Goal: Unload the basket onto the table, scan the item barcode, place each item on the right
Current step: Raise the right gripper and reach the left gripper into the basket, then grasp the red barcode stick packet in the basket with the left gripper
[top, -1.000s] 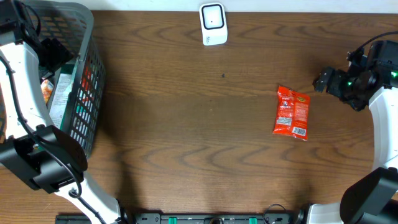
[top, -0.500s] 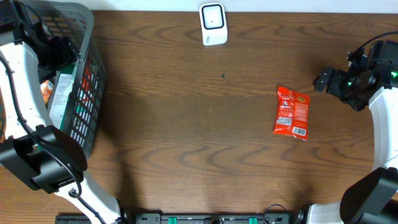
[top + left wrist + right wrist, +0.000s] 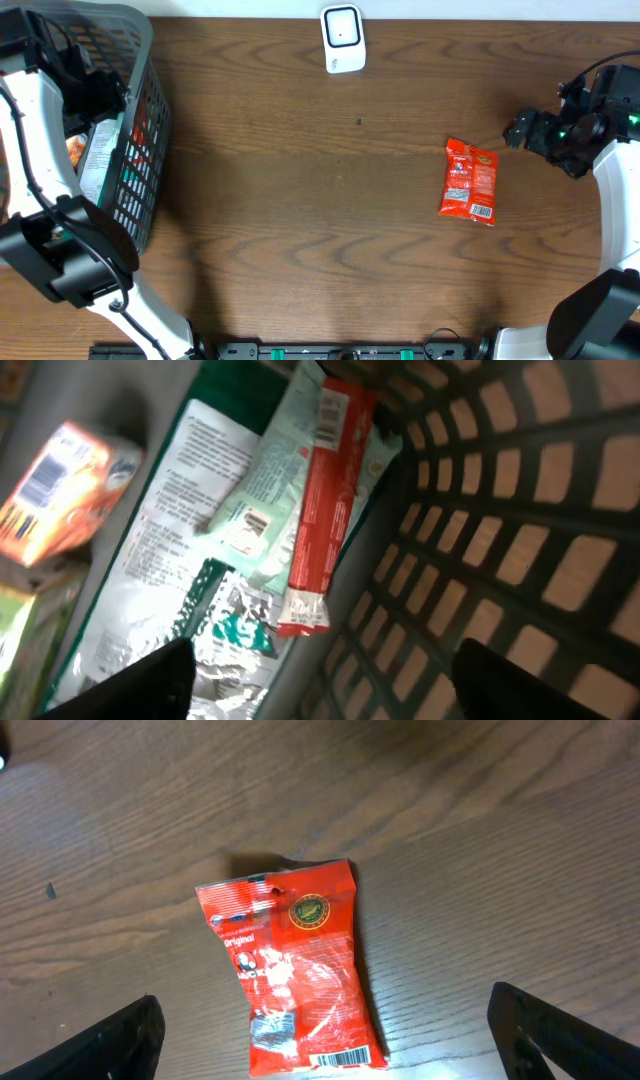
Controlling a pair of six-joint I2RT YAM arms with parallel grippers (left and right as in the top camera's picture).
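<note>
Hanging the left end effector (image 3: pixel 330 685) inside the basket (image 3: pixel 520 510), with fingers (image 3: pixel 150 680) spread wide and clamping nothing. Looking down past them onto a slim red stick pack (image 3: pixel 322 500) running along the mesh wall, overlapping a pale pouch (image 3: pixel 262 510) and a large white-and-green bag (image 3: pixel 160 590). Catching an orange box (image 3: pixel 60 490) at the left edge of that wrist view.

Hovering the right end effector (image 3: pixel 330 1040) over the tabletop (image 3: pixel 500 840), fingers (image 3: pixel 100 1040) likewise set far apart and gripping nothing. Framing the red packet (image 3: pixel 290 970) between those fingers in the wrist view, flat on the wood and touching neither. Showing a white barcode strip (image 3: pixel 345 1060) at the packet's end nearest the camera.

Seen from overhead, lying near the right end effector, a little toward the tabletop's middle and closer to the robot's base. Sitting well apart from the white scanner (image 3: pixel 342 39), which is standing at the middle of the far edge. Lying far across the tabletop from the basket at the left side.
</note>
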